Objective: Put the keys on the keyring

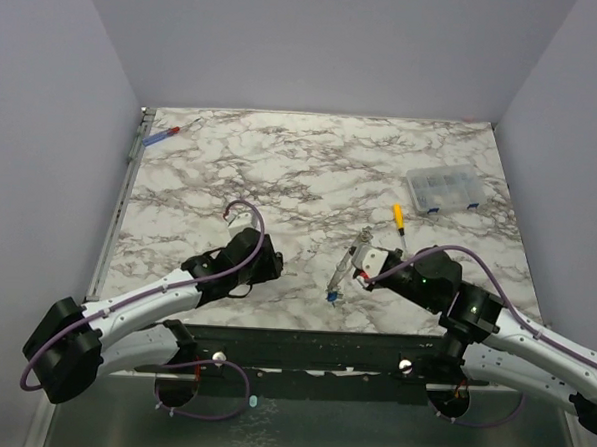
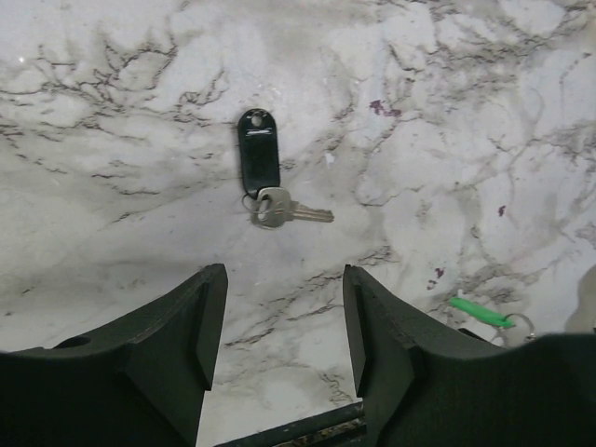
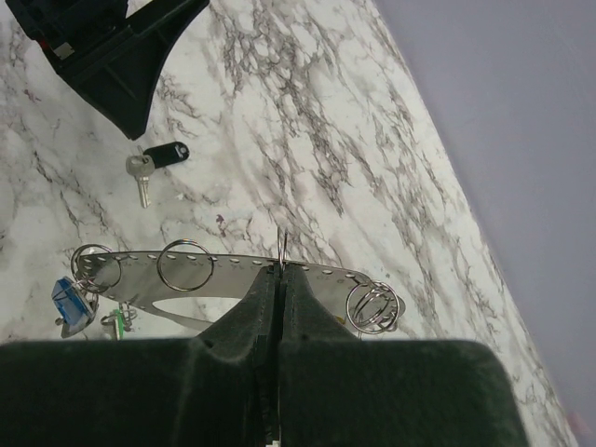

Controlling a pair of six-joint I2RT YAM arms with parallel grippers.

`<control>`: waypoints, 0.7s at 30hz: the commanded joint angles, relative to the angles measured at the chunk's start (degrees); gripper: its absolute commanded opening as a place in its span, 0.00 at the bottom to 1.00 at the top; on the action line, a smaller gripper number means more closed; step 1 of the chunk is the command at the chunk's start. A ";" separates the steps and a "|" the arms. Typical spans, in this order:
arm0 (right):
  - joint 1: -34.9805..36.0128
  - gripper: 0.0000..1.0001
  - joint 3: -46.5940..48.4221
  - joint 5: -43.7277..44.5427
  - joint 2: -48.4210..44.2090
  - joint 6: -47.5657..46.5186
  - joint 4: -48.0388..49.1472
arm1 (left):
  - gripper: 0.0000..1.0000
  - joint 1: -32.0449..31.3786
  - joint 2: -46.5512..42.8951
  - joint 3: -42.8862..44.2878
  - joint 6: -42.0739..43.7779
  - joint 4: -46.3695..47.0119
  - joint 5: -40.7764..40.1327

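The keyring (image 3: 233, 264) is a long silver perforated metal loop carrying small split rings (image 3: 185, 266). A blue-capped key (image 3: 69, 302) and a green-capped key (image 3: 115, 321) hang at its left end. My right gripper (image 3: 281, 270) is shut on the keyring, pinching an edge-on split ring at its upper edge and holding it over the table. In the top view the keyring (image 1: 349, 261) hangs by my right gripper (image 1: 363, 271), blue key (image 1: 332, 297) lowest. A loose silver key (image 2: 279, 209) on a black fob (image 2: 258, 158) lies flat ahead of my open, empty left gripper (image 2: 284, 275).
A yellow-handled screwdriver (image 1: 399, 218) lies behind the right gripper. A clear compartment box (image 1: 444, 188) stands at the back right. A red-and-blue screwdriver (image 1: 163, 134) lies at the far left corner. The table's near edge (image 1: 303, 329) runs just below both grippers.
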 commanded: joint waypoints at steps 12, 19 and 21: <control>-0.05 0.01 0.57 -3.81 -2.15 2.46 -2.36 | 0.47 -0.15 12.17 7.95 -16.34 -12.25 -11.46; -0.05 0.01 0.06 -4.66 -2.90 1.97 -2.14 | 0.32 -0.26 15.98 7.93 -32.25 -11.52 -10.05; -0.05 0.01 -0.18 -4.81 -3.12 1.74 -2.12 | 0.35 -0.33 15.58 7.04 -36.38 -11.23 -9.88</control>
